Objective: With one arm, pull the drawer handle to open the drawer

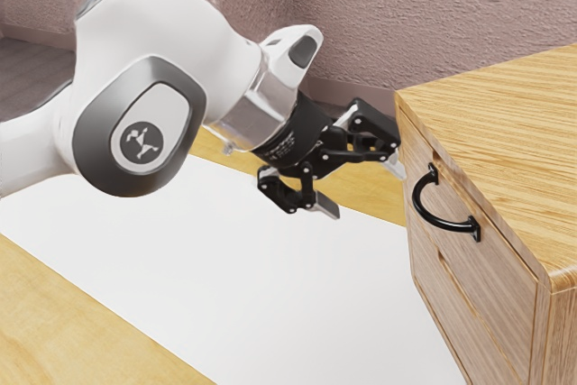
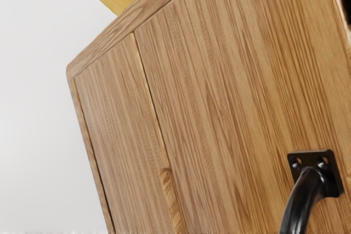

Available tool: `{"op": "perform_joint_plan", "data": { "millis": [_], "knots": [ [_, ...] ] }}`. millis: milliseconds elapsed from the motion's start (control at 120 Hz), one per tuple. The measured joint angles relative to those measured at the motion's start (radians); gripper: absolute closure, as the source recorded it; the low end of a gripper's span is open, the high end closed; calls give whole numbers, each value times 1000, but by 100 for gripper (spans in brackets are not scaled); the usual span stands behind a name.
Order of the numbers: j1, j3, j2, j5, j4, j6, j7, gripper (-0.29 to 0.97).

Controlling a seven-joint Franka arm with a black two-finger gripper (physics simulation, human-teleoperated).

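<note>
A light wooden cabinet [image 1: 514, 114] stands at the exterior view's right. Its top drawer front [image 1: 455, 250] lies flush with the cabinet face and carries a curved black handle [image 1: 442, 207]. My black gripper [image 1: 361, 185] hovers just left of that handle, open, its fingers spread wide with nothing between them. One fingertip [image 1: 397, 165] is close to the cabinet's front near the handle's upper end; the other [image 1: 325, 207] hangs over the table. In the wrist view the drawer front [image 2: 236, 80] is near, with the handle [image 2: 299, 206] and its square mounting plate [image 2: 316, 169].
A white mat [image 1: 225, 277] covers the wooden table [image 1: 54, 331] below the arm. A second panel [image 2: 120, 152] adjoins the top drawer front. A pinkish wall [image 1: 433, 6] closes the back. My white arm [image 1: 153, 87] comes in from the exterior view's left.
</note>
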Motion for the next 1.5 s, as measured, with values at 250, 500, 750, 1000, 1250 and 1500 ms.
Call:
{"op": "perform_joint_plan", "data": {
  "millis": [250, 500, 750, 1000, 1250, 1500],
  "knots": [
    [0, -26, 19, -15, -10, 56, -42, 0],
    [-1, -48, 20, -22, -38, 81, -71, 0],
    [-1, -53, 21, -26, -56, 97, -90, 0],
    [0, -52, -1, -28, -103, 103, -103, 0],
    [10, -43, -98, -29, -201, 105, -111, 0],
    [13, -33, -197, -29, -296, 105, -116, 0]
  ]
}}
